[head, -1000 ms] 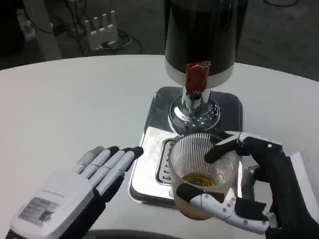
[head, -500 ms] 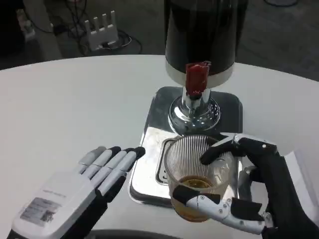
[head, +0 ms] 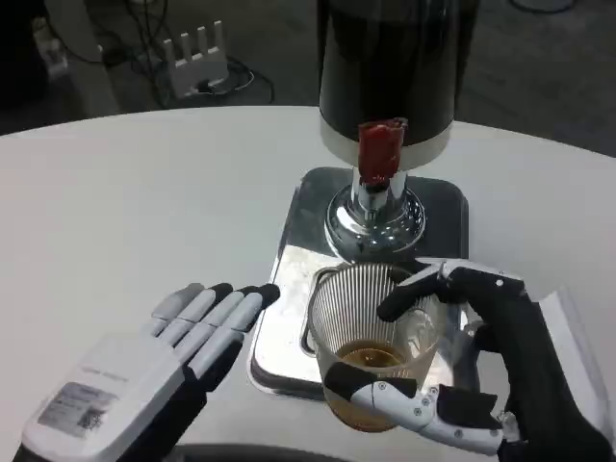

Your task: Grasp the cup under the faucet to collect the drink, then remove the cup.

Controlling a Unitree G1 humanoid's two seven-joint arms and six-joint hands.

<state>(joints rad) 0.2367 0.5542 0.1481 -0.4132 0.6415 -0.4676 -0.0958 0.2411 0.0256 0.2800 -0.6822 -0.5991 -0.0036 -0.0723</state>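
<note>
Head view: right hand (head: 481, 385), fingers wrapped around the cup (head: 371, 356), holds it nearly still in front of the faucet (head: 377, 154); left hand (head: 183, 346) open.

left hand (head: 164, 361) flat, palm down, fingers extended together; right hand (head: 481, 366) wrapped around the ribbed clear plastic cup (head: 371, 342)

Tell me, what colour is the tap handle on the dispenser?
Red. The tap handle shows best in the head view, above the cup held by the right hand.
</note>
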